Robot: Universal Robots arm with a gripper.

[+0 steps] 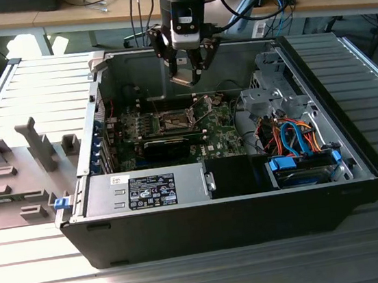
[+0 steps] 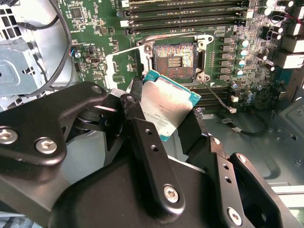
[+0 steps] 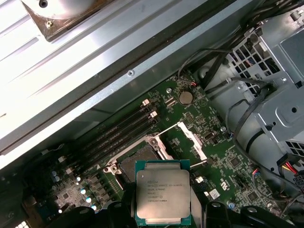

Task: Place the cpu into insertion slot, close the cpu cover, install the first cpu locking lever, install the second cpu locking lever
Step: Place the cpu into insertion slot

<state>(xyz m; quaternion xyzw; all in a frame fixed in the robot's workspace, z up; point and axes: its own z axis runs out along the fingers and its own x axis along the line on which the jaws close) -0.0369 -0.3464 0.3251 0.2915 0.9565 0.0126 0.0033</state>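
Note:
My gripper [image 1: 186, 74] hangs above the open computer case [image 1: 356, 155], shut on the cpu [image 2: 168, 107]. The chip is a flat silver-grey square with a green rim, pinched at two opposite edges by the black fingers [image 2: 140, 133]. It floats over the motherboard, apart from the insertion slot [image 2: 175, 57], whose contact field lies bare. In the first wrist view the cpu [image 3: 163, 192] overlaps one corner of the slot [image 3: 137, 164]. The cpu cover [image 3: 192, 140], a thin silvery frame, stands swung open at one side of the slot. Thin locking levers [image 2: 216, 95] stick out unlatched beside it.
Memory slots [image 2: 190, 12] run along one side of the socket. A grey drive cage [image 1: 276, 93] with orange and blue cables [image 1: 299, 138] fills the case at the exterior view's right. A labelled power supply [image 1: 150, 188] sits in front. Grey fixtures [image 1: 34, 146] stand on the table at the left.

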